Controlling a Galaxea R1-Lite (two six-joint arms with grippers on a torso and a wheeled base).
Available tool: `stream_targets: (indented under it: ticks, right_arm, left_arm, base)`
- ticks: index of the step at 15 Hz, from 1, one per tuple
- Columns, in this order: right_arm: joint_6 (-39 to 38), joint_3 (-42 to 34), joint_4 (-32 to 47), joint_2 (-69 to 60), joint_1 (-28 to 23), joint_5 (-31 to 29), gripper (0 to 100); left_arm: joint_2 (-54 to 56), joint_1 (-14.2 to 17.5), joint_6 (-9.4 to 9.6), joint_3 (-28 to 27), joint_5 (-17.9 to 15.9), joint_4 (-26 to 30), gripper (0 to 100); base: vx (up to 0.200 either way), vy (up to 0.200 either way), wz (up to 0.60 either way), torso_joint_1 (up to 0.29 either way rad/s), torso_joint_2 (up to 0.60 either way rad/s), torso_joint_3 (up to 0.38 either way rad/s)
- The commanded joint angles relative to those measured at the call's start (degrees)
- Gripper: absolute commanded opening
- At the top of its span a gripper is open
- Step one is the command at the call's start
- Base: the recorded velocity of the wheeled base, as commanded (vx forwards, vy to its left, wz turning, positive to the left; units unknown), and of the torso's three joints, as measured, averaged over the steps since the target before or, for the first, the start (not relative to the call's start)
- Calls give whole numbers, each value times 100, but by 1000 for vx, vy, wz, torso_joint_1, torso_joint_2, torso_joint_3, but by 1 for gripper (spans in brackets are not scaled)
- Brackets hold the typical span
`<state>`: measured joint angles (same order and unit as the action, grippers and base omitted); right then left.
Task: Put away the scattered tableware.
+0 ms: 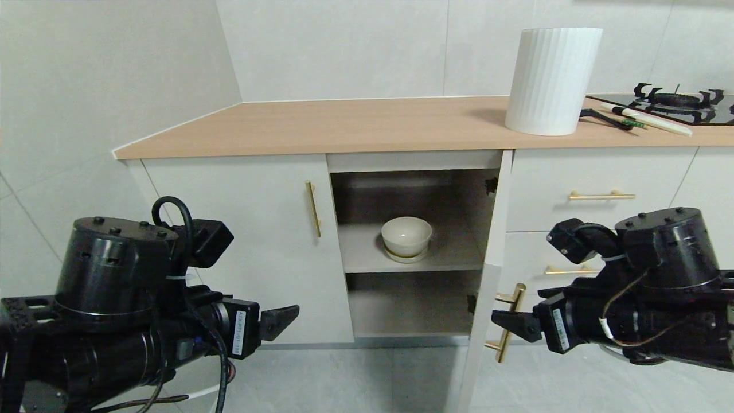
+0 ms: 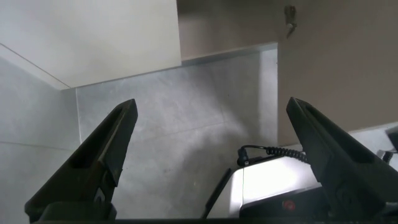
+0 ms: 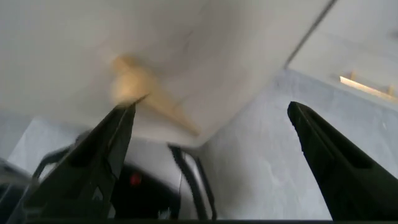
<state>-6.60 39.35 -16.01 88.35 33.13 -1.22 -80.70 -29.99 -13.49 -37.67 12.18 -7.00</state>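
**Closing the cupboard on the stowed bowl**

Left jaws and right jaws gape, holding nothing. The right jaws sit just beside the brass handle (image 1: 509,321) of the open door (image 1: 492,241); pushing its broad face, not the thin edge, looks safest. The bowl (image 1: 406,235) rests well inside on the shelf (image 1: 459,255). The floor (image 1: 367,378) gives swing room.

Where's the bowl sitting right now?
In the head view, the bowl sits near the middle of the upper shelf inside the open cupboard under the counter, with the open door to its right.
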Motion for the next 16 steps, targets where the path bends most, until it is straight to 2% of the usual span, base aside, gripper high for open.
stream_targets:
  ticks: [1, 4, 6, 8, 11, 16]
  right_arm:
    - [167, 310, -271, 719, 26, -1, 100]
    - [211, 960, -271, 1220, 26, -1, 100]
    - [176, 1119, -307, 1378, 106, 34, 100]
    - [167, 1127, -544, 1466, 202, 25, 100]
    - [71, 1075, -1238, 1791, 325, 8, 100]
    - [-114, 837, -1950, 1748, 747, -36, 100]
  left_arm:
    - [-7, 11, -4, -4, 4, -3, 100]
    - [2, 19, -13, -12, 13, -3, 100]
    - [-7, 11, -13, -12, 13, -3, 100]
    - [-16, 19, -4, -21, 13, -3, 100]
    - [-16, 63, 14, -21, 276, -12, 100]
    - [-51, 63, 14, -21, 285, -21, 100]
  base:
    - [0, 0, 0, 0, 0, 0]
    - [0, 0, 0, 0, 0, 0]
    - [0, 0, 0, 0, 0, 0]
    - [0, 0, 0, 0, 0, 0]
    - [0, 0, 0, 0, 0, 0]
    - [0, 0, 0, 0, 0, 0]
